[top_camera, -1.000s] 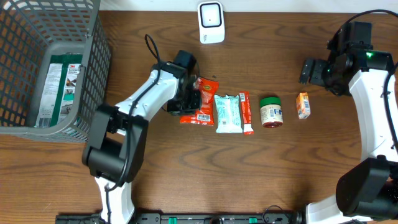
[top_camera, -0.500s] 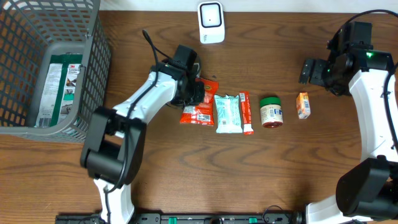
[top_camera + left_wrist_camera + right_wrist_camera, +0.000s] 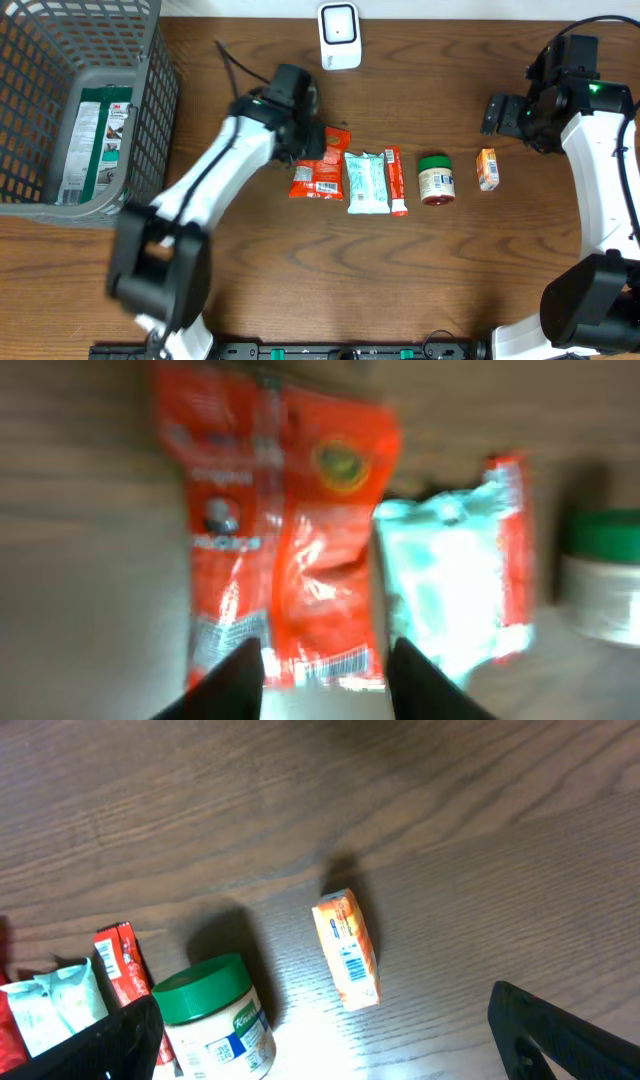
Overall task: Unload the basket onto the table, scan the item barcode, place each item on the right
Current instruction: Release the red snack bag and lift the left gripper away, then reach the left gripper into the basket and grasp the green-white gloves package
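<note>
The jar (image 3: 215,1020) with the green lid, close to one finger of the right claw (image 3: 325,1025), has a green badge that looks like it says Knorr. The small orange box (image 3: 347,950), just in front of that claw, shows a bar code on its side. The white words on the red packet (image 3: 280,530), just ahead of the left claw (image 3: 325,680), are too blurry to read.
</note>
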### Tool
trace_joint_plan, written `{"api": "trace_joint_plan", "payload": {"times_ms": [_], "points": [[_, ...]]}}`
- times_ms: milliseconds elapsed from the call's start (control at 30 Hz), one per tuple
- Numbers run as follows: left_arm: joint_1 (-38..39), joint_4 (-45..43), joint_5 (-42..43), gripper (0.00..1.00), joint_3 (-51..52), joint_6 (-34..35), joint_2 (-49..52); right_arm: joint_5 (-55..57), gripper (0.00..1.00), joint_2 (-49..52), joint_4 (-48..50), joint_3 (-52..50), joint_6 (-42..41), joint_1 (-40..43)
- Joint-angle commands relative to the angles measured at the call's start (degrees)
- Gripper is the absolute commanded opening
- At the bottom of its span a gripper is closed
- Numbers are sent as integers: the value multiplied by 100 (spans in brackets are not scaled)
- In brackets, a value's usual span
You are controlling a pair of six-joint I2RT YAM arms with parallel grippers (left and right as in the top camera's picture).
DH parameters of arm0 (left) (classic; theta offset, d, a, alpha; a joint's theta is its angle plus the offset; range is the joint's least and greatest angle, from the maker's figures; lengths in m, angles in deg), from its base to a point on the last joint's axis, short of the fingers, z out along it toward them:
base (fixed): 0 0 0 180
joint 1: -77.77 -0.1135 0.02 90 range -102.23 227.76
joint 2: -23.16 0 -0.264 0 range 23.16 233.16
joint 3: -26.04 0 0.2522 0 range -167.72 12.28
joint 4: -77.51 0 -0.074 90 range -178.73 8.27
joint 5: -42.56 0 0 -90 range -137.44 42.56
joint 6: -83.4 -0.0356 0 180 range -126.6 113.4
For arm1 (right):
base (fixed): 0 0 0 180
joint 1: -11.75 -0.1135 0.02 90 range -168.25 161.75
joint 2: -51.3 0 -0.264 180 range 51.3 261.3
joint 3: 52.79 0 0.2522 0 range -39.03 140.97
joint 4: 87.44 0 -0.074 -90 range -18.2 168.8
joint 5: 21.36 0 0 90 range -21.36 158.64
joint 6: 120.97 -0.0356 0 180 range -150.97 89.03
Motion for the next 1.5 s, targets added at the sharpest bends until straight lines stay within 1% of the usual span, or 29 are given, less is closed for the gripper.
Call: {"api": "trace_joint_plan", "payload": {"times_ms": [0, 33, 100, 167, 200, 300, 433, 533, 633, 667, 1100, 1267, 1467], "points": [[-372, 527, -1152, 61, -914, -155, -1012, -4, 99, -90, -7, 103, 39, 26], [-568, 743, -1429, 66, -1172, -262, -1233, -4, 99, -90, -7, 103, 37, 26], [-857, 975, -1792, 70, -1453, -295, -1447, -4, 99, -90, -7, 103, 37, 26], [-1436, 1161, -2103, 76, -1762, -299, -1709, -4, 99, -90, -7, 103, 37, 26], [-1631, 1178, -2107, 78, -1816, -317, -1770, -4, 99, -90, -7, 103, 37, 26], [-2721, 1154, -2107, 89, -1858, -538, -1971, -4, 99, -90, -7, 103, 37, 26], [-3939, 1180, -2103, 99, -1853, -684, -1838, -4, 99, -90, -7, 103, 39, 26], [-4562, 1331, -2079, 98, -1853, -769, -1615, -4, 99, -90, -7, 103, 39, 26], [-4765, 1390, -2079, 98, -1849, -949, -1329, -4, 99, -90, -7, 103, 39, 26], [-4763, 1388, -2079, 98, -1849, -1213, -1158, -4, 99, -90, -7, 103, 37, 26], [-4736, 1128, -2081, 98, -1849, -2911, 660, -4, 99, -90, -7, 103, 39, 26], [-4736, 1119, -2079, 98, -1849, -3324, 1366, -4, 99, -90, -7, 103, 39, 26], [-4736, 955, -2074, 98, -1849, -3362, 2140, -4, 99, -90, -7, 103, 37, 26]]}}
